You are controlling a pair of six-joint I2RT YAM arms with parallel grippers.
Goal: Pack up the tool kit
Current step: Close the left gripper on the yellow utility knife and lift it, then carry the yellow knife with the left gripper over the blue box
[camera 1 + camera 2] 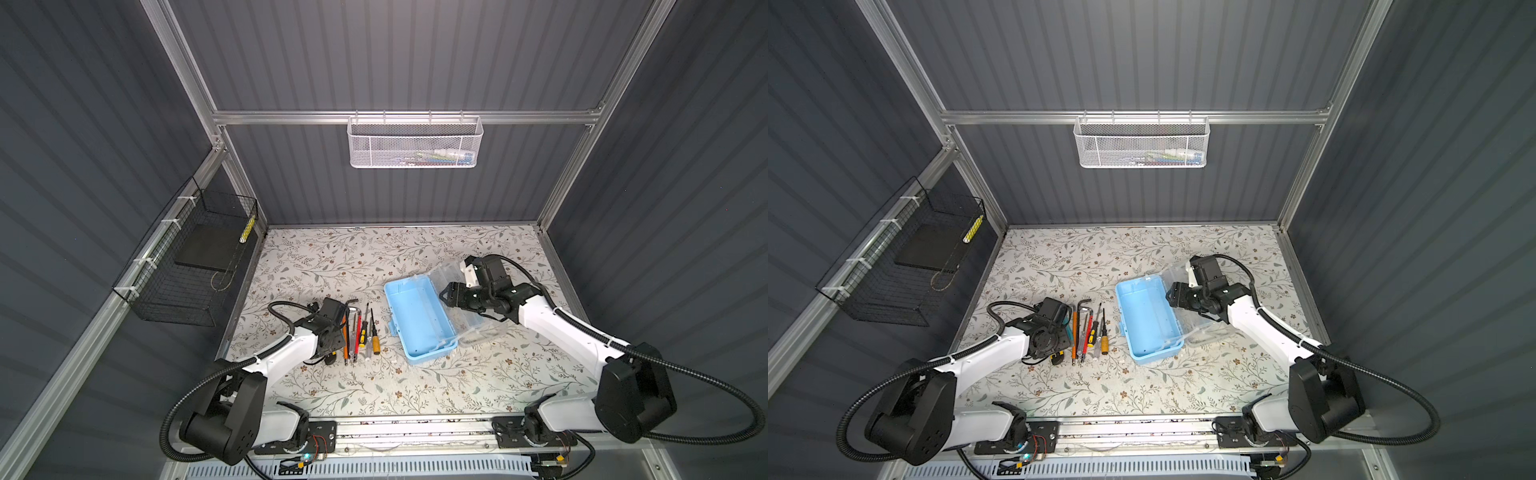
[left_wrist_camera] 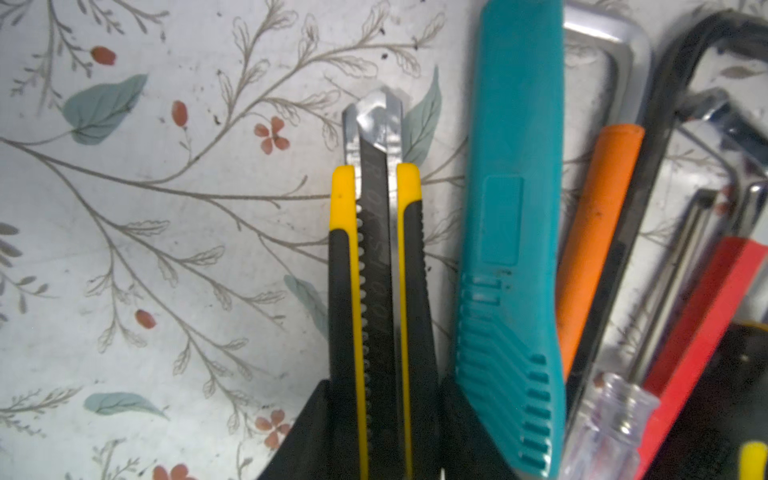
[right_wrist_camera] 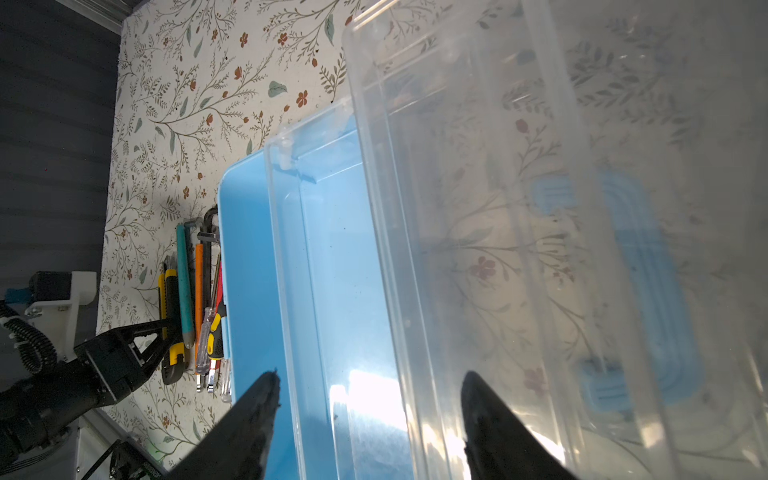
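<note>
Both left gripper jaws snug on knife, lower centre, likely for lifting; right gripper wide, empty, straddling lid, seemingly as prop.

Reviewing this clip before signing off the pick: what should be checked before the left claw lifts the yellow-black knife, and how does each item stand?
1. Light-blue box open, clear lid laid back: ok.
2. Box floor bare where visible: ok.
3. Left claw straddles the utility knife: ok.
4. Firm pinch on the knife: cannot tell.
5. Room from the teal tool: not ok, it lies tight beside one finger.
6. Right claw clear of the drop path: cannot tell, it hangs at the box's hinge edge.
</note>
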